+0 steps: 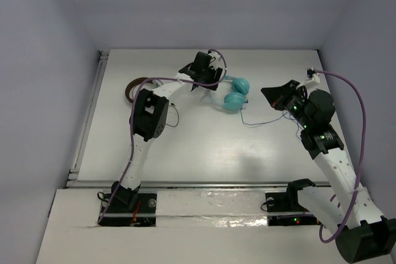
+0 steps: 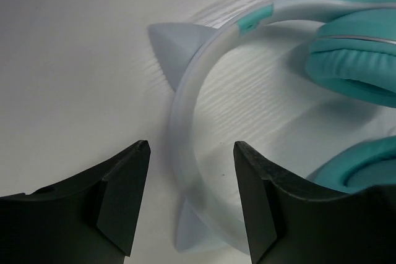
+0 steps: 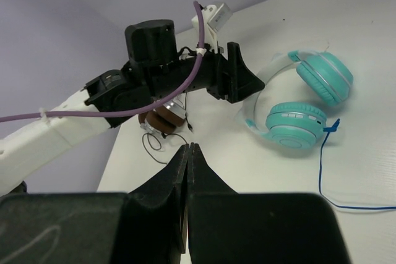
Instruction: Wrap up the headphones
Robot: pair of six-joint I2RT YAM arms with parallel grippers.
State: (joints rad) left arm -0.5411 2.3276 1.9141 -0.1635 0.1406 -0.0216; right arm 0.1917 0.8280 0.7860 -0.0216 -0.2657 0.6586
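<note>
The headphones [image 1: 236, 95] lie on the white table at the back centre, with teal ear cups [image 3: 296, 122] and a white headband [image 2: 185, 115] that carries small cat ears. Their thin blue cable [image 3: 321, 171] trails toward the right arm across the table [image 1: 260, 122]. My left gripper [image 2: 190, 149] hovers open over the headband, one finger on each side of the band and neither touching it. My right gripper [image 3: 189, 148] is shut on nothing and held off to the right of the headphones [image 1: 273, 95], pointing at them.
Brown-banded headphones [image 1: 132, 88] with a thin black cable [image 3: 150, 144] lie at the back left, behind the left arm. Purple walls close in the table on three sides. A raised rail runs along the left edge [image 1: 86, 115].
</note>
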